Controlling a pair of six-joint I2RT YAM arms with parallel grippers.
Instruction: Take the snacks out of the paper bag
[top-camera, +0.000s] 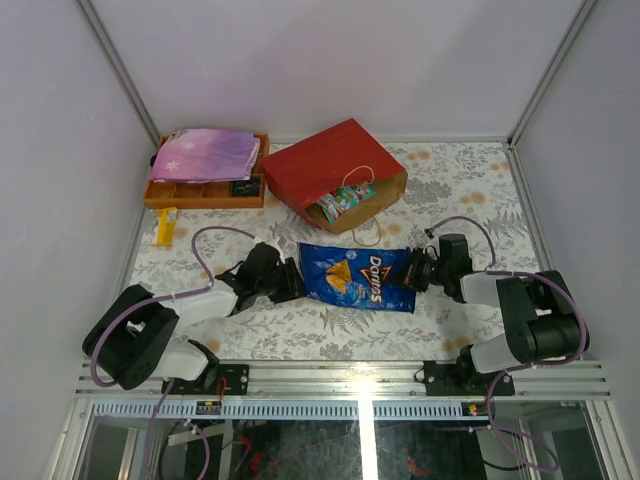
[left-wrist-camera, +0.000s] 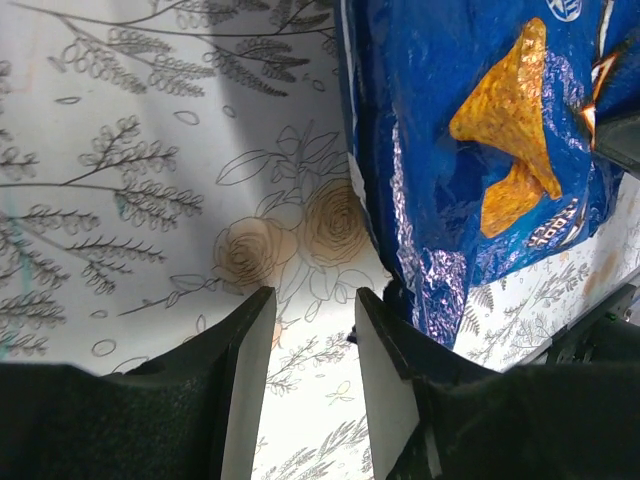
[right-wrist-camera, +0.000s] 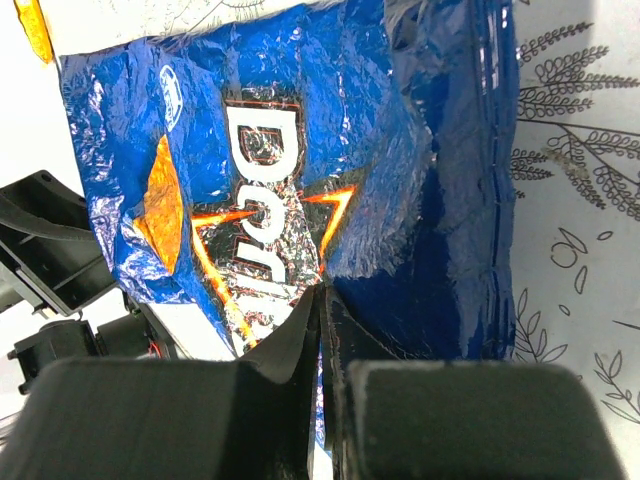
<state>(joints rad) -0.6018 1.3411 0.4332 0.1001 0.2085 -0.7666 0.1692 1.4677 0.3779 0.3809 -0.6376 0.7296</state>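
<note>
Blue Doritos bag (top-camera: 355, 278) lying flat at centre frame on the floral-print counter (top-camera: 470, 190), just below the mouth of the red paper bag (top-camera: 320, 165), which lies on its side with small packets (top-camera: 345, 203) showing inside. Right fingers (right-wrist-camera: 300, 340) clenched on its right edge; left fingers (left-wrist-camera: 245, 380) parted and empty, just beside its left edge. Both arms reach low and inward. Pale walls enclose the counter.

A red paper bag (top-camera: 325, 160) is laid on its side near the middle of the table's far edge, its brown-lined mouth turned toward the near edge. A small glossy packet (top-camera: 343, 202), green and pink, is seen lying in that mouth. A blue chip bag (top-camera: 355, 277), crinkled and printed with orange chips, is laid flat at the table's middle, just clear of the mouth.
</note>
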